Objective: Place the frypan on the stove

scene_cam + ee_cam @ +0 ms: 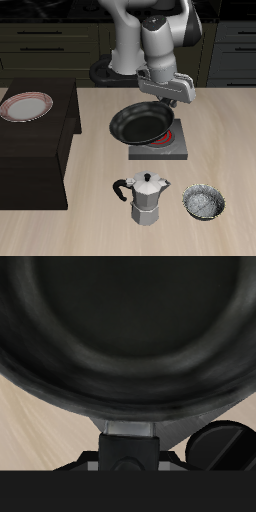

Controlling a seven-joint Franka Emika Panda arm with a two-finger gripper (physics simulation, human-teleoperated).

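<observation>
The black frypan hangs tilted just above the grey stove, over its side nearer the plate; part of the red coil rings shows beside the pan's rim. My gripper is shut on the pan's handle, at the stove's back edge. In the wrist view the frypan fills most of the frame, its handle runs toward the gripper, and the stove's small black knob shows beside it. I cannot tell whether the pan touches the stove.
A silver moka pot and a small metallic bowl stand near the table's front edge. A red-rimmed white plate lies on a dark low cabinet on the table.
</observation>
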